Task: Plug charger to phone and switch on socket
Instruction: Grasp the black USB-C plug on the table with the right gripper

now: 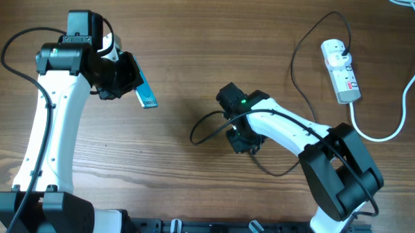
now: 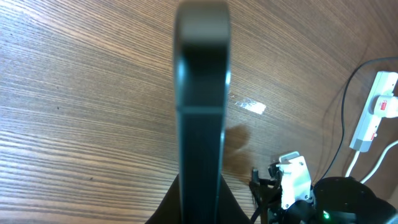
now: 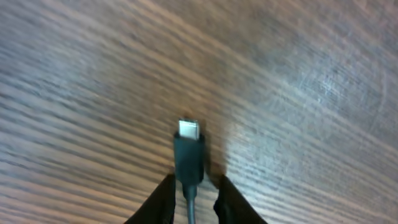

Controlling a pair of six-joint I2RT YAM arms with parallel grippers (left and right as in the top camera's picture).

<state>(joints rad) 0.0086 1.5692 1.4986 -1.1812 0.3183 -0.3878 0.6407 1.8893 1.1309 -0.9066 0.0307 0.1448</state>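
Note:
My left gripper (image 1: 122, 77) is shut on the phone (image 1: 146, 95) and holds it tilted above the table at the left. In the left wrist view the phone (image 2: 202, 93) shows edge-on between the jaws (image 2: 200, 190). My right gripper (image 1: 240, 140) at the table's middle is part open around the charger (image 1: 194, 135), a thin black cable. In the right wrist view its plug (image 3: 188, 149) sticks out between the fingers (image 3: 193, 186) with the metallic tip forward, above the wood. The white socket (image 1: 340, 69) lies at the far right, apart from both grippers.
The thick white cord (image 1: 401, 109) loops from the socket off the right and top edges. The thin black cable curves from the socket towards the right arm. The socket (image 2: 373, 118) and the right gripper (image 2: 287, 183) also show in the left wrist view.

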